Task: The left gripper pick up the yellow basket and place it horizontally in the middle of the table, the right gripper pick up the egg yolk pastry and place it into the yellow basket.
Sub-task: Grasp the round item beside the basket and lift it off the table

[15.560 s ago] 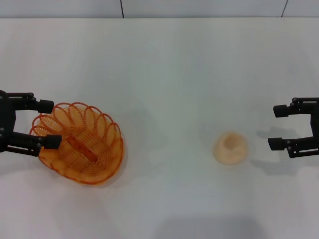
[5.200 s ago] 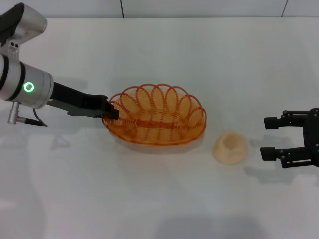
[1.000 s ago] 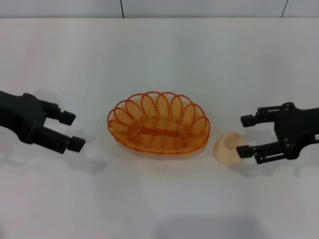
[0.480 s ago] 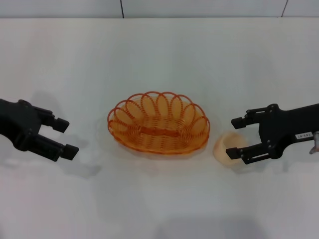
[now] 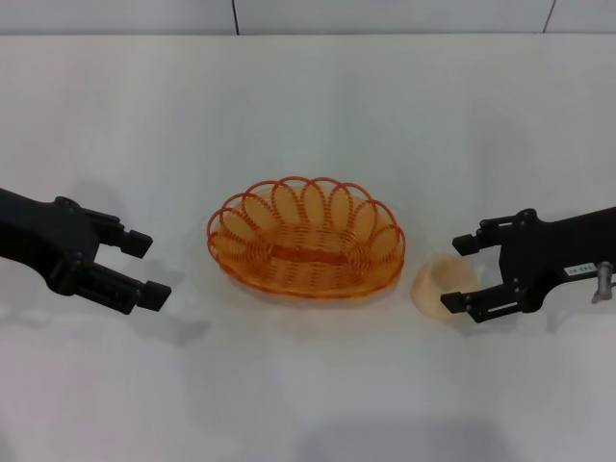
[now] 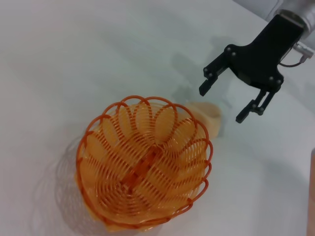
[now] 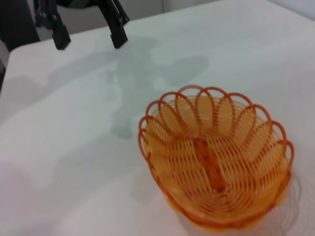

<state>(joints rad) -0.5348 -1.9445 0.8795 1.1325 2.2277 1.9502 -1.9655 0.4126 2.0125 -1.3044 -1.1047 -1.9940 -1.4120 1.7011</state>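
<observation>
The yellow basket (image 5: 306,241) lies lengthwise across the middle of the white table (image 5: 308,106), empty. It also shows in the left wrist view (image 6: 145,174) and the right wrist view (image 7: 216,162). The egg yolk pastry (image 5: 433,285) sits on the table just right of the basket, also in the left wrist view (image 6: 207,114). My right gripper (image 5: 458,274) is open at the pastry, one finger on each side of its right part, also in the left wrist view (image 6: 221,104). My left gripper (image 5: 149,269) is open and empty, left of the basket and apart from it; it shows in the right wrist view (image 7: 89,42).
The table's far edge meets a grey wall (image 5: 385,14) at the back. Nothing else stands on the table besides the basket and the pastry.
My right gripper has moved left to the pastry and come down a little, still open. My left gripper has shifted slightly, staying open and away from the basket.
</observation>
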